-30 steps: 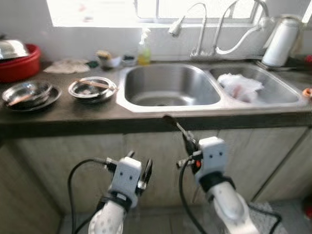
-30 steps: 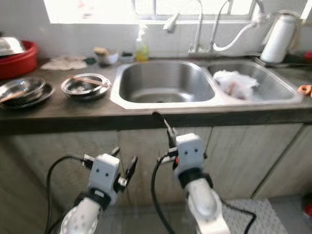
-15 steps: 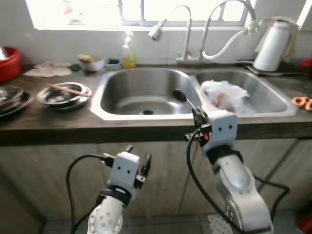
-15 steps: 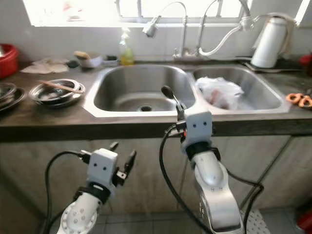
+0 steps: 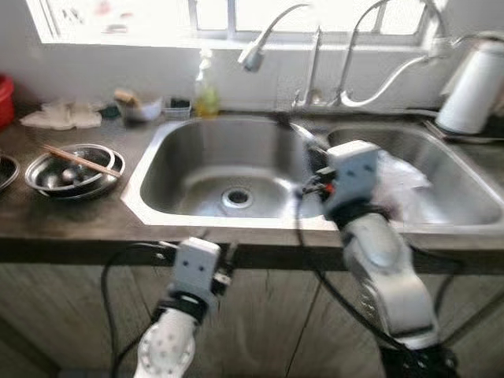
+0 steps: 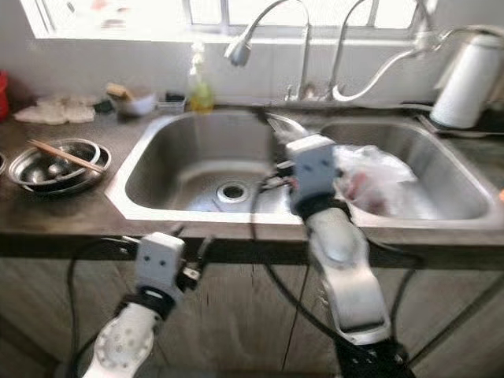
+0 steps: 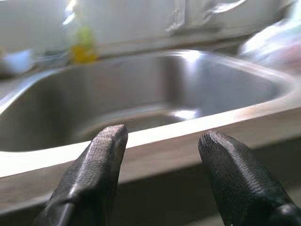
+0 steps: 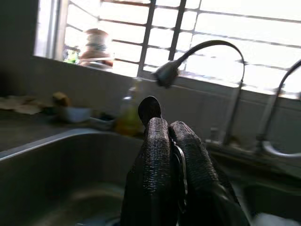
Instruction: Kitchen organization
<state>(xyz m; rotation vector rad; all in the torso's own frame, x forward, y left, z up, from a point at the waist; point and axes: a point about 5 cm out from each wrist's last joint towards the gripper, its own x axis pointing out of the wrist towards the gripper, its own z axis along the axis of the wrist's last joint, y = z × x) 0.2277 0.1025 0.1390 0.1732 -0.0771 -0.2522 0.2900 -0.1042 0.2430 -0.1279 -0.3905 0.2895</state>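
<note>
My right gripper (image 5: 313,151) is shut on a dark spoon (image 5: 293,128), held over the right side of the left sink basin (image 5: 173,165). In the right wrist view the spoon's bowl (image 8: 149,107) sticks up past the closed fingers (image 8: 157,141). My left gripper (image 5: 216,250) is open and empty, low in front of the counter's front edge (image 7: 155,136). A stack of steel bowls (image 5: 71,167) with chopsticks across it sits on the counter to the left of the sink.
A crumpled plastic bag (image 5: 398,185) lies in the right basin. Two curved faucets (image 5: 256,51) rise behind the sink, beside a yellow soap bottle (image 5: 207,94), a small bowl (image 5: 134,106) and a cloth (image 5: 59,116). A white kettle (image 5: 472,79) stands at the far right.
The camera has come closer to the sink. My right gripper has risen from below the counter edge to over the left basin, still holding the spoon. The left gripper stays low.
</note>
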